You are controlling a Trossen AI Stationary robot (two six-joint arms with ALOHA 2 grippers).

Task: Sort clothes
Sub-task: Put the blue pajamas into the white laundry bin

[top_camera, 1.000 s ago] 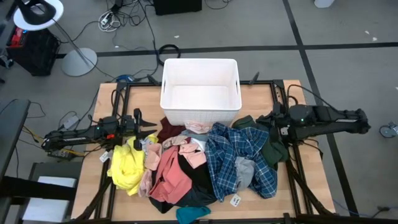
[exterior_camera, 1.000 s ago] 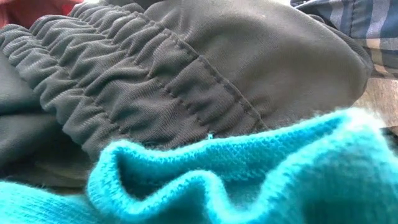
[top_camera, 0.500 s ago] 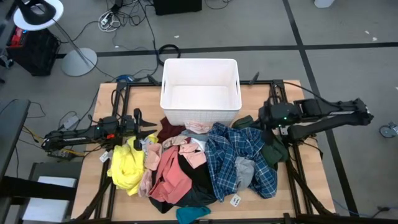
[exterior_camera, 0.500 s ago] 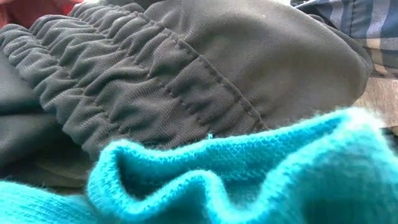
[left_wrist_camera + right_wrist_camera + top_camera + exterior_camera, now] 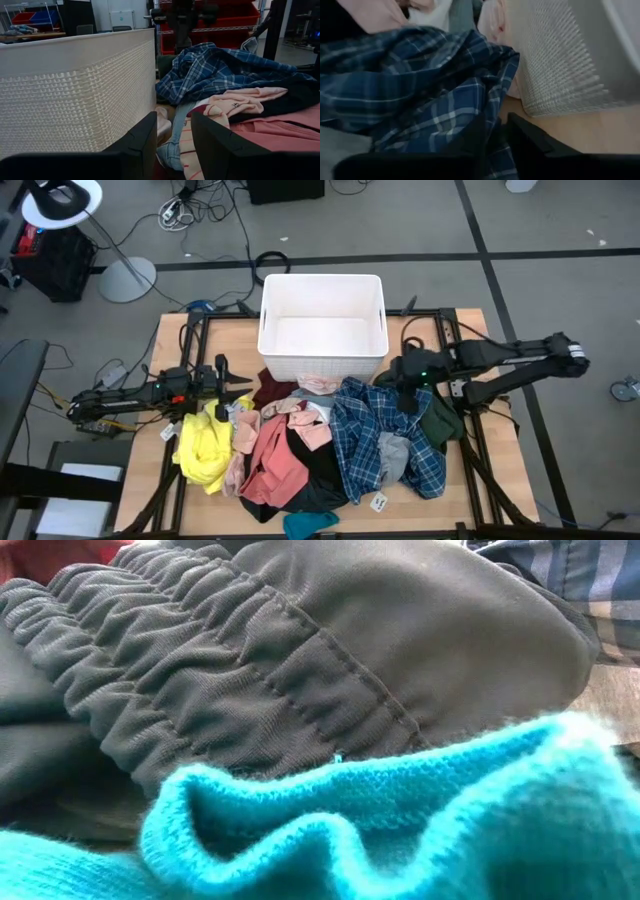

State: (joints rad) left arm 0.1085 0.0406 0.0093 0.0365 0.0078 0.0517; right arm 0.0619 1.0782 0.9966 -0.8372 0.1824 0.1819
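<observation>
The clothes lie in a heap across the table's middle: a yellow one [image 5: 203, 448], a salmon pink one [image 5: 275, 455], black [image 5: 322, 472], blue plaid [image 5: 385, 430], dark green [image 5: 437, 420], maroon [image 5: 272, 388] and teal [image 5: 310, 525]. My right gripper [image 5: 401, 381] hangs tipped down over the plaid shirt's far right corner [image 5: 445, 75]. Its fingers stand a little apart and nothing is between them [image 5: 501, 131]. My left gripper [image 5: 235, 380] waits level and open at the heap's left side [image 5: 174, 132]. The low view is filled by a grey-green elastic waistband [image 5: 250, 670] and teal knit [image 5: 400, 820].
A white plastic bin [image 5: 268, 330] stands at the table's far middle, its ribbed wall close beside both grippers [image 5: 75, 95] [image 5: 560, 60]. Bare wood shows along the table's right side [image 5: 500, 460] and left edge [image 5: 150, 480]. Paper tags lie by the heap [image 5: 378, 502].
My right gripper has swung in from the table's right side toward the left. It has tipped downward and now hangs over the plaid shirt's far right corner. The clothes and my left arm have stayed still.
</observation>
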